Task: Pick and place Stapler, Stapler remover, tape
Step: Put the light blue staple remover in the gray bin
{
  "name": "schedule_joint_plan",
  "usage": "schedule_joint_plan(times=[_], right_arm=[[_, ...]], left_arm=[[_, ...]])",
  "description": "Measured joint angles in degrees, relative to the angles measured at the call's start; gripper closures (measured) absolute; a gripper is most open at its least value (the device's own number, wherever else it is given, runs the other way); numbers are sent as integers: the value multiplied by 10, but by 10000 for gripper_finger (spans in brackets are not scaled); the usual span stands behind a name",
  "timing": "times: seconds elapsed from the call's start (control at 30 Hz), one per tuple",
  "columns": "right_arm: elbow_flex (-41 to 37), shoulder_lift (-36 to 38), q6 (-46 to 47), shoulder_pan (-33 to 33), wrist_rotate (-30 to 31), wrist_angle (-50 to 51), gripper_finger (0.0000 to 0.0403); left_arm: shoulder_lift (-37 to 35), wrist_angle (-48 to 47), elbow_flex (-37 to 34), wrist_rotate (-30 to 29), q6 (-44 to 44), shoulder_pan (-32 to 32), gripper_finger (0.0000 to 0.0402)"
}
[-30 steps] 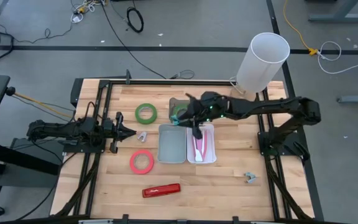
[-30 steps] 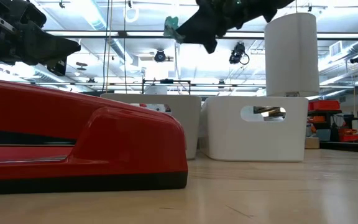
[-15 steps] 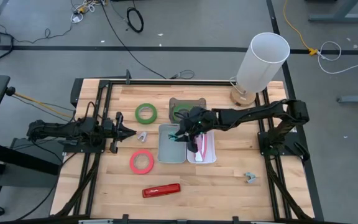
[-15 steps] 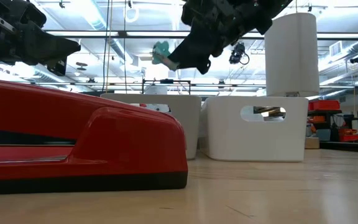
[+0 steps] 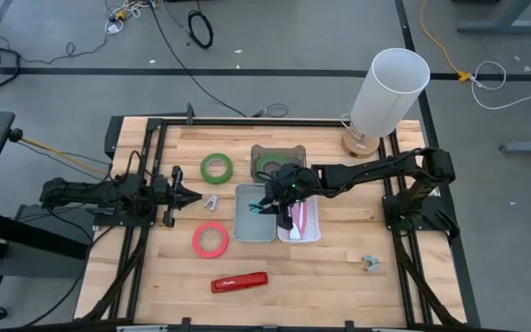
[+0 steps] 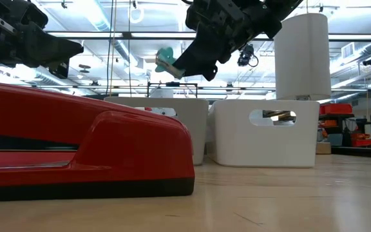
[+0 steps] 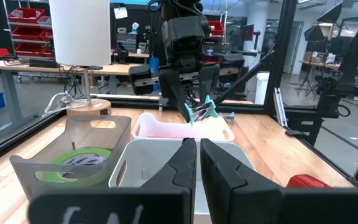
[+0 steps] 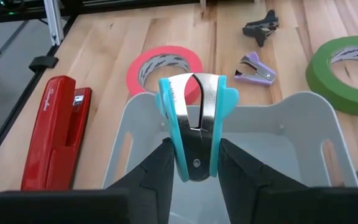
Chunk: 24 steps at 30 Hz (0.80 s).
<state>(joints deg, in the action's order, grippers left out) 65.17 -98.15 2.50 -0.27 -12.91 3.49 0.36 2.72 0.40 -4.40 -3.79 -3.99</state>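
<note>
Teal stapler remover [image 8: 193,134] clamped in our right tool [image 8: 191,163], we're centring over the grey bin [image 5: 254,214] before releasing, left tool [image 5: 194,195] waiting shut.

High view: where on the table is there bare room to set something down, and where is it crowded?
Bare wood lies between the red stapler and the grey staple remover, and in the front left corner. It is crowded mid-table: grey bin, white bin, pink tape, green tape, and the right end effector holding the teal staple remover.
</note>
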Motion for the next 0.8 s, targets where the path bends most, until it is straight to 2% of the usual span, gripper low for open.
schedule_joint_plan(times=[0.37,0.8], right_arm=[[0,0,-2,0,23,-1,291],[0,-68,14,0,35,-10,291]], left_arm=[[0,0,0,0,0,0,374],[0,0,0,0,0,0,374]])
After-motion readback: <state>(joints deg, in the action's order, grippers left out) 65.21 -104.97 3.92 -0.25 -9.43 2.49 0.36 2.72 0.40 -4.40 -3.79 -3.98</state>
